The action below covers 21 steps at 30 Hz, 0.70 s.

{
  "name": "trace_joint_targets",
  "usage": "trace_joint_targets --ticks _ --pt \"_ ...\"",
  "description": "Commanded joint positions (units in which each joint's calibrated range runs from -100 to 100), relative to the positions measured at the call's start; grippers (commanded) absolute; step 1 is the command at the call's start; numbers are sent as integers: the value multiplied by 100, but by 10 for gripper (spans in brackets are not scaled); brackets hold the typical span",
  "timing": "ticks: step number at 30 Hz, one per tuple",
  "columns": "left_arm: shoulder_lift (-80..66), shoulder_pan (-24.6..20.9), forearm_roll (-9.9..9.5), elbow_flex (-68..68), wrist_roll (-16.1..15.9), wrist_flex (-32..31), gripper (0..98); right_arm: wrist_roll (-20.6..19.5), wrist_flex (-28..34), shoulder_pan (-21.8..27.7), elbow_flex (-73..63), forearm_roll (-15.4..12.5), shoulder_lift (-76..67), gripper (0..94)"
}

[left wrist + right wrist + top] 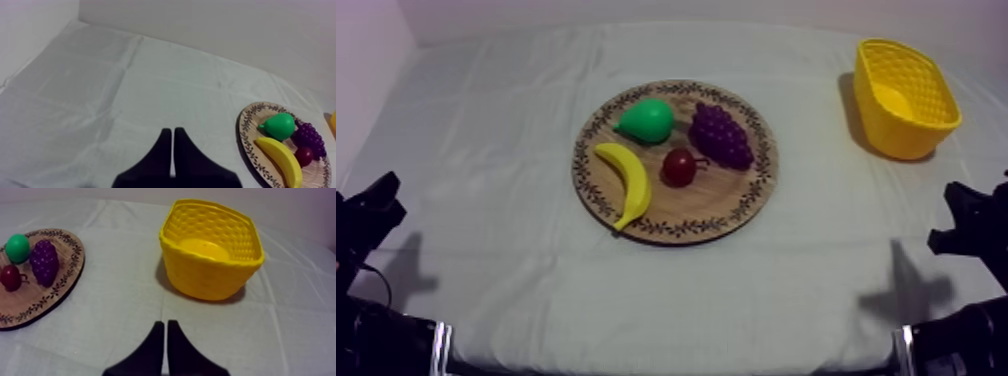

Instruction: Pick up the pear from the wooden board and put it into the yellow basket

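A green pear (646, 120) lies on the far left part of the round wooden board (736, 210), beside purple grapes (721, 134), a small red fruit (679, 167) and a banana (627, 182). The yellow basket (904, 96) stands empty at the far right. My left gripper (374, 208) hovers above the table at the left, shut on nothing; its fingers (172, 145) lie together over bare cloth, with the pear (278, 126) off to the side. My right gripper (964, 215) hovers above the table at the right, its fingers (165, 338) together, short of the basket (210, 253). The pear (17, 248) sits far off on the board (60, 283).
Grey-white cloth (486, 130) covers the whole table, with open room between the board and the basket and along the front. A pale wall stands behind the table's far edge.
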Motion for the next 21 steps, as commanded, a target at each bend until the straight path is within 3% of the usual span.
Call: trace_joint_targets --ticks 1,21 --pt "0 -1 2 5 2 -1 1 5 9 -29 1 3 -1 4" --pt "0 -1 2 5 2 -1 1 156 30 24 -31 -72 59 4"
